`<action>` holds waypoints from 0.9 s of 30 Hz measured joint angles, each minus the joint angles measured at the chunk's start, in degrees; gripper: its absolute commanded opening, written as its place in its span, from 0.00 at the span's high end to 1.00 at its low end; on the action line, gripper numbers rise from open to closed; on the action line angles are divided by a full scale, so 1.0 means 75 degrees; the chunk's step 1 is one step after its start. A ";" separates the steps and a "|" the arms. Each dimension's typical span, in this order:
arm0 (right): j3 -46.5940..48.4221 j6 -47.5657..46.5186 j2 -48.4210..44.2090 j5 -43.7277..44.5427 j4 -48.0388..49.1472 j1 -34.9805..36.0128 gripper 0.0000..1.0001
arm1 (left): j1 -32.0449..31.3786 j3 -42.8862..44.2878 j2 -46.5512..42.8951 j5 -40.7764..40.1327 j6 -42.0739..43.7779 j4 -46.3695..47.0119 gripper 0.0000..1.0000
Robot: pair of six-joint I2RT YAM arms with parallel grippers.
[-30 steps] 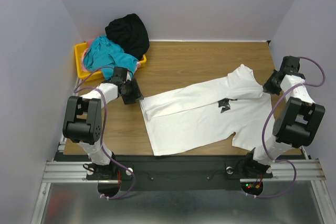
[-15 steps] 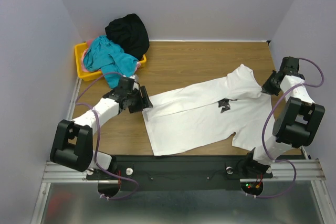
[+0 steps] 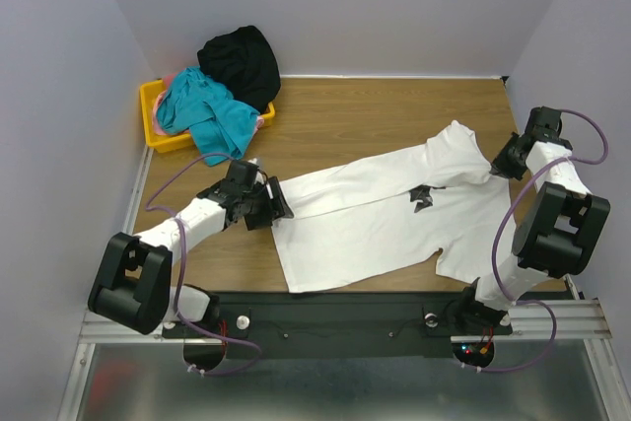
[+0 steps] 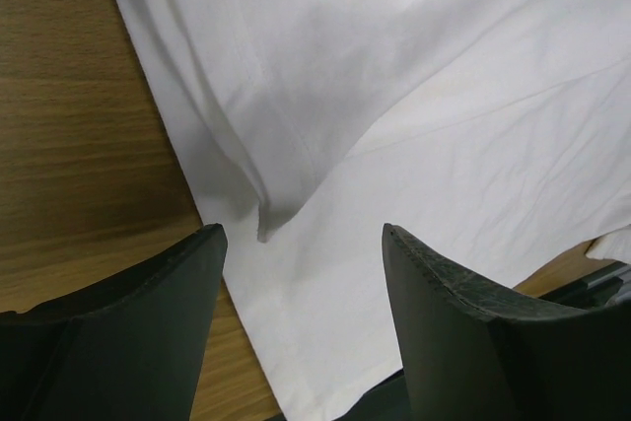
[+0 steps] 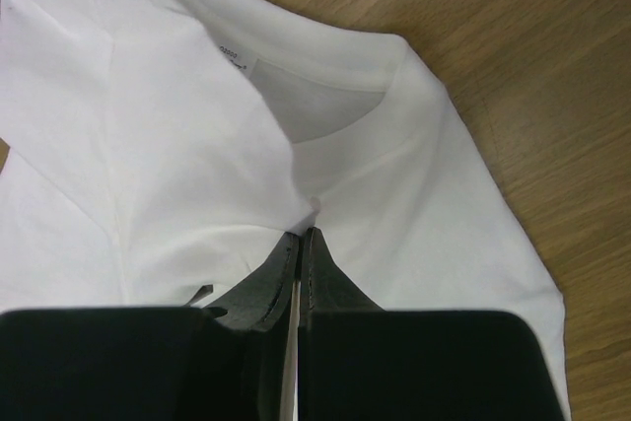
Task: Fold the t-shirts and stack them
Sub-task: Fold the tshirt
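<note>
White cloth t-shirt (image 3: 365, 229) flat on wooden tabletop (image 3: 394, 115), reaching its front edge: left gripper (image 4: 301, 244) released over hem, right gripper (image 5: 301, 236) clenched on cloth below collar.

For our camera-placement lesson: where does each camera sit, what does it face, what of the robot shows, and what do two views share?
Top external: above and behind the arms, facing down on the table; both show.
Left wrist: on the left arm, facing the white t-shirt edge; open left tool shows.
Right wrist: on the right arm, facing the collar; right tool, shut on the t-shirt, shows.
Shared: white t-shirt.
</note>
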 measured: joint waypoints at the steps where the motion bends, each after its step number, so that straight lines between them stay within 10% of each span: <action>1: 0.0000 0.0000 0.0000 -0.0006 0.0000 0.0000 0.99 | -0.0012 0.0000 0.0003 0.0000 -0.0044 0.0061 0.24; 9: 0.0000 0.0000 0.0000 -0.0017 0.0000 0.0003 1.00 | -0.0055 0.0000 0.0376 -0.0035 -0.0178 0.0388 0.31; 19: 0.0000 0.0000 -0.0006 -0.0015 -0.0003 0.0003 0.99 | -0.0070 0.0000 0.0813 0.0087 -0.0233 0.0673 0.89; 27: 0.0003 0.0003 -0.0195 -0.0009 -0.0032 0.0003 1.00 | -0.0070 0.0000 0.0632 0.0318 -0.0224 0.0490 0.96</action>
